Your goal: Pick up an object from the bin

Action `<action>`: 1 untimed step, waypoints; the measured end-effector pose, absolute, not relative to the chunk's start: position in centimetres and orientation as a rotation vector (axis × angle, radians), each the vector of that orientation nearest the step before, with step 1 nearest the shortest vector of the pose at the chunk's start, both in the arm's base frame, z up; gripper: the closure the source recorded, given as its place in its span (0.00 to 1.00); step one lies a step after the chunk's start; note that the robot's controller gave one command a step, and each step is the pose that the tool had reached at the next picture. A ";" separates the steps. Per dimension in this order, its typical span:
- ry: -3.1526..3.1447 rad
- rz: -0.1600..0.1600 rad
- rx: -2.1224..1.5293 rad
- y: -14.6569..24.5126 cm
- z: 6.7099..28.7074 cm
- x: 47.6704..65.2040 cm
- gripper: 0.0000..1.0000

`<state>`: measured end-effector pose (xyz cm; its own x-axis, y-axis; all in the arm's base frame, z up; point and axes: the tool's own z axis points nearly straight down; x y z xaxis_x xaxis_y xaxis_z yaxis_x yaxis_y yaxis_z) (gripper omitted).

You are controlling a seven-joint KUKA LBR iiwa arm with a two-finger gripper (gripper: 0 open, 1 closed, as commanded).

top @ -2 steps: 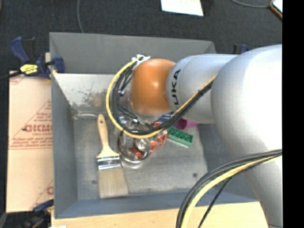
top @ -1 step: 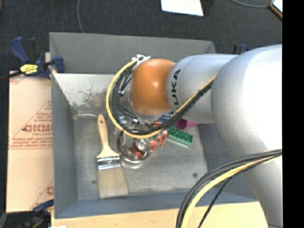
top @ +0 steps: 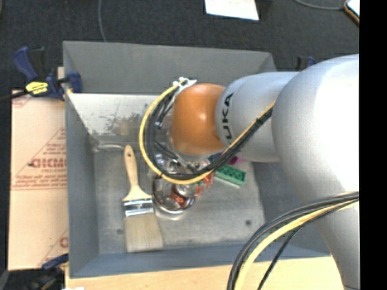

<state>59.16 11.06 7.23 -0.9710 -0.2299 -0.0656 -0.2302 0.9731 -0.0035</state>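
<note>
Paintbrush (top: 136, 198) bars the left; green brick (top: 231, 174) (right side) too — front-right floor (top: 221, 219) bare.

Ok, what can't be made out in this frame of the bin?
- End effector: the orange wrist cover and cables sit above it in the camera view; whether it holds anything cannot be told.
- Green block: its upper part is hidden under the arm.
- Pink thing beside it: too covered by the arm to name.
- Bin: the arm covers its right part.
</note>
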 end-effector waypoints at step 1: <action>3.051 0.005 -0.392 9.4 7.2 55.4 1.00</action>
